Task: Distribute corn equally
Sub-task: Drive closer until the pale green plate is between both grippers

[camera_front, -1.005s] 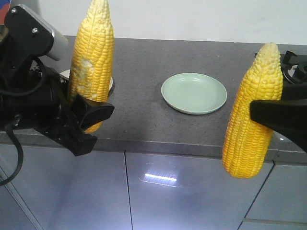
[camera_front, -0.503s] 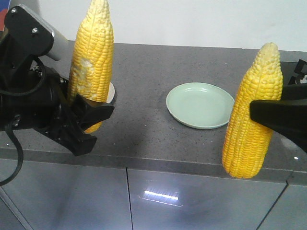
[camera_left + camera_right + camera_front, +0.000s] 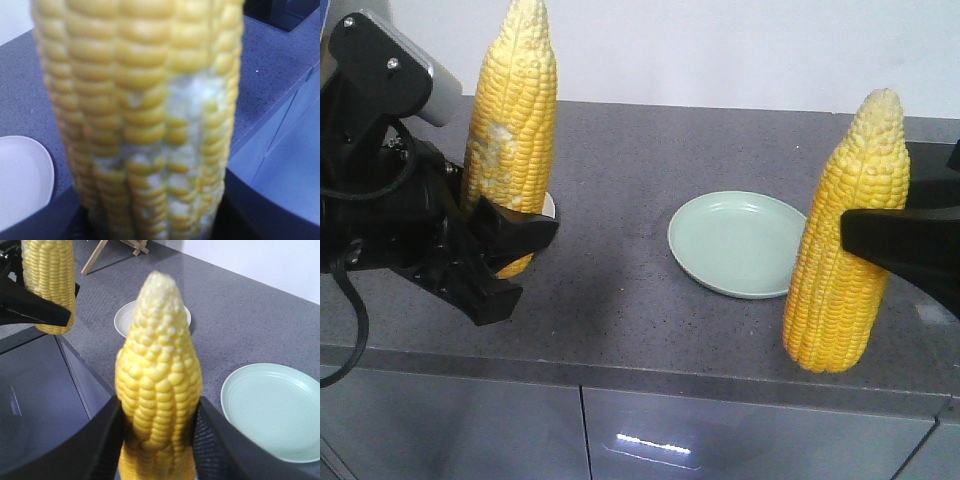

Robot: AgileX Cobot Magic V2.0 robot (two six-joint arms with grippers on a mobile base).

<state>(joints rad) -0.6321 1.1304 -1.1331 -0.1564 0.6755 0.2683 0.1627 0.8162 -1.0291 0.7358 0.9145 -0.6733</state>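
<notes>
Corn, two whole husked bright-yellow cobs with pale tapered tips, both held upright in the air over the front edge of the speckled dark-grey stone counter point(image 3: 620, 290); cob with whitish patches point(image 3: 510, 130) pinched low down by the left gripper point(image 3: 505, 245), cob without patches point(image 3: 848, 240) pinched near mid-length by the right gripper point(image 3: 157, 432), black fingers point(image 3: 215, 440) pressed to both its sides; no other cobs in view.

Plates: round pale-green plate point(image 3: 740, 243) bare, on the counter just left of and behind the right cob; round white plate point(image 3: 124, 320) bare, mostly hidden behind the left cob in the front view, clearer from the right wrist.

Risks, as judged: each cob is tall and gripped on rounded, slick kernels, so it may pivot or slide in the jaws when tilted toward a plate; a release from this height would likely let a cob roll off the shallow rim; both cobs landing on one plate would spoil the equal split; the left cob hangs near the counter edge, so a slip there may send it to the floor.

Change against the earlier frames: both cobs and grippers sit at the same places in the picture; counter and green plate lie lower and nearer, more countertop showing and less cabinet front, consistent with the base advancing.
</notes>
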